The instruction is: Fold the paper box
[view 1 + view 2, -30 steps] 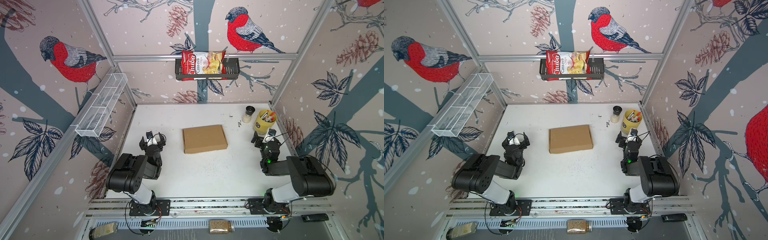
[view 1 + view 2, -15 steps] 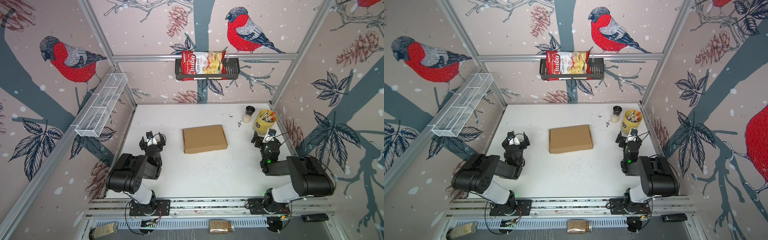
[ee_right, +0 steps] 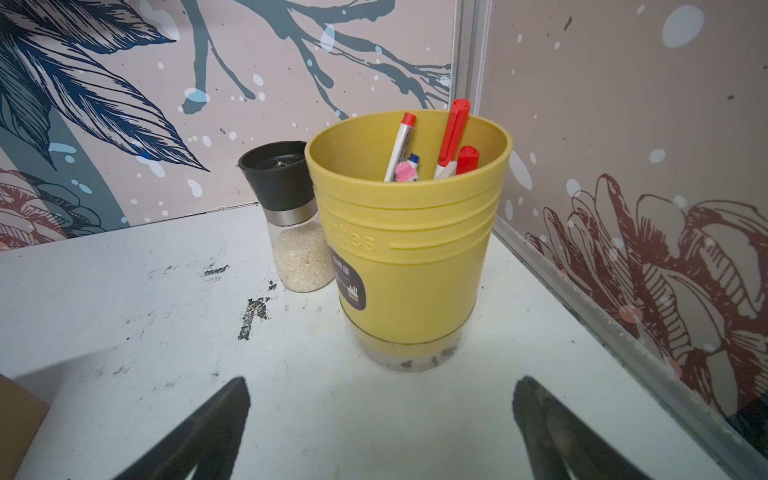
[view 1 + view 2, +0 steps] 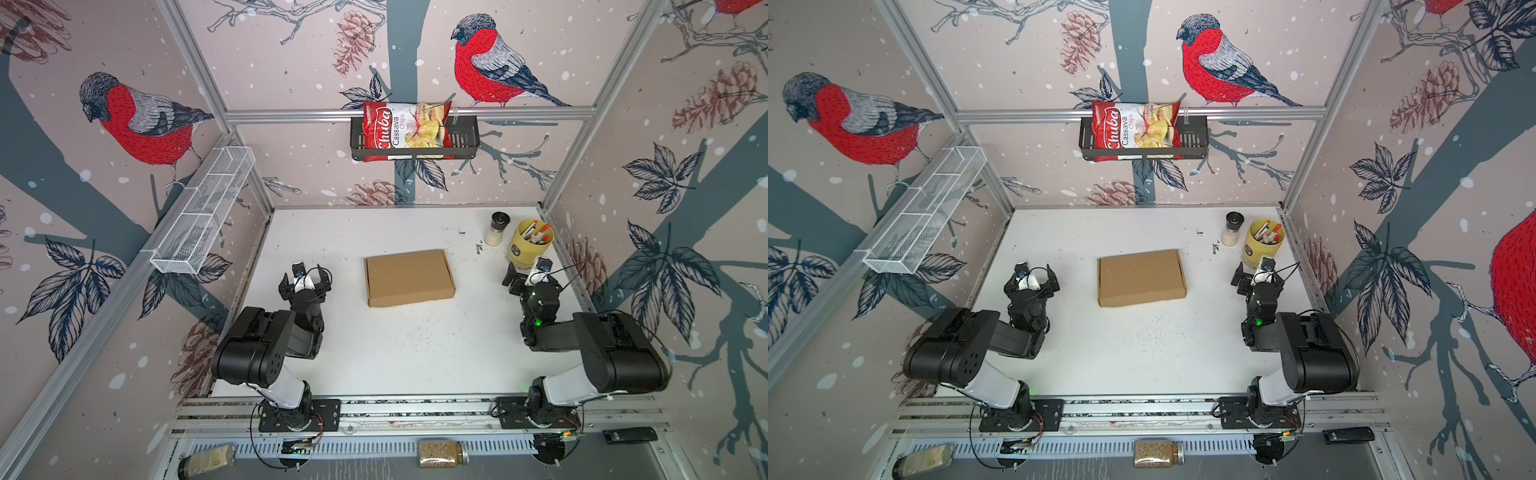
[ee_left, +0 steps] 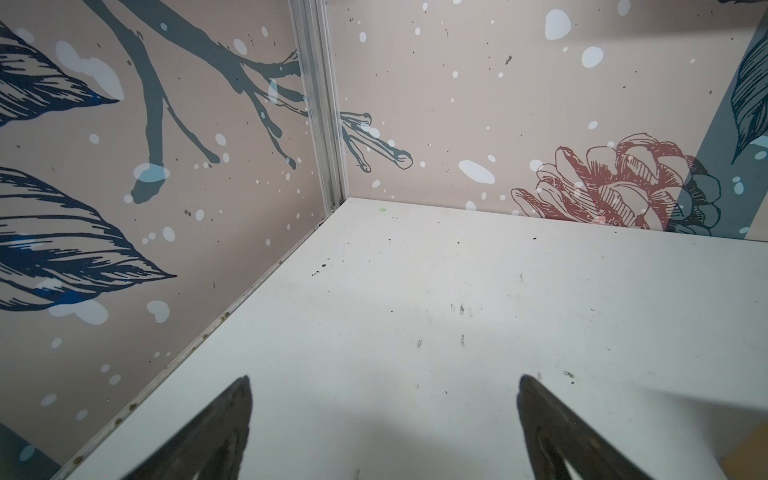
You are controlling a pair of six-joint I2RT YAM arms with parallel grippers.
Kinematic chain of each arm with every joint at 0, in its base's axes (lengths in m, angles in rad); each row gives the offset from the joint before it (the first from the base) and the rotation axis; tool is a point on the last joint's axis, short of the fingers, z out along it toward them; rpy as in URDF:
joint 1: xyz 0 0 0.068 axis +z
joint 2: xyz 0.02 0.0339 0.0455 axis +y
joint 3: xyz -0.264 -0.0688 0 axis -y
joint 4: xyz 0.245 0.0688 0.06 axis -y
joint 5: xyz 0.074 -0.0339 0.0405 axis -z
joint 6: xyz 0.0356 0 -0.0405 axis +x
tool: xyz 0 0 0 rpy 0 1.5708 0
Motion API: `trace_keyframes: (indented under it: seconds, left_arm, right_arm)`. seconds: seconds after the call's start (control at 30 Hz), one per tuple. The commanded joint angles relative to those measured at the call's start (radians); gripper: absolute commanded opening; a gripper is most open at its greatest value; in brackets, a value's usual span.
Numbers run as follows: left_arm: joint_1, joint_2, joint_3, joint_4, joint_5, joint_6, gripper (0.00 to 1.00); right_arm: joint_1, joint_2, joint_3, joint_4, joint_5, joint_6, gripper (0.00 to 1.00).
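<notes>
CLOSED AND WAITING: The paper box (image 4: 409, 277) lies flat and shut near the middle of the white table (image 4: 374, 353), slightly askew to the back wall and well apart from both arms in both top views. The left gripper (image 4: 304, 282) sits to its left, fingers spread wide with nothing between them; its wrist view shows only bare, scuffed tabletop, a corner of the enclosure and a bit of the box. The right gripper (image 4: 525, 275) sits on the opposite side, likewise wide open and empty, near a yellow cup (image 3: 411, 249) of markers (a glass grinder (image 3: 291, 216) stands just beside it). Black specks and scrape marks dot the surface. Walls papered with red-breasted birds (image 4: 141, 120), branches and pine cones close in three sides; a black basket (image 4: 465, 141) on the back rail holds a bag of cassava chips (image 4: 405, 131), and a white wire shelf (image 4: 203, 212) runs along the left wall
</notes>
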Motion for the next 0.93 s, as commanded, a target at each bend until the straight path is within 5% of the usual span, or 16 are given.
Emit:
trace_keyframes:
  seconds: [0.0,0.9]
  left_arm:
    - [0.002,-0.003,0.003,0.009,-0.010,-0.003,0.98]
    - [-0.003,-0.001,-0.001,0.020,-0.010,0.002,0.97]
  right_arm:
    - [0.001,-0.004,0.003,0.007,-0.008,0.012,0.99]
    - [0.001,-0.003,0.003,0.007,-0.008,0.012,0.99]
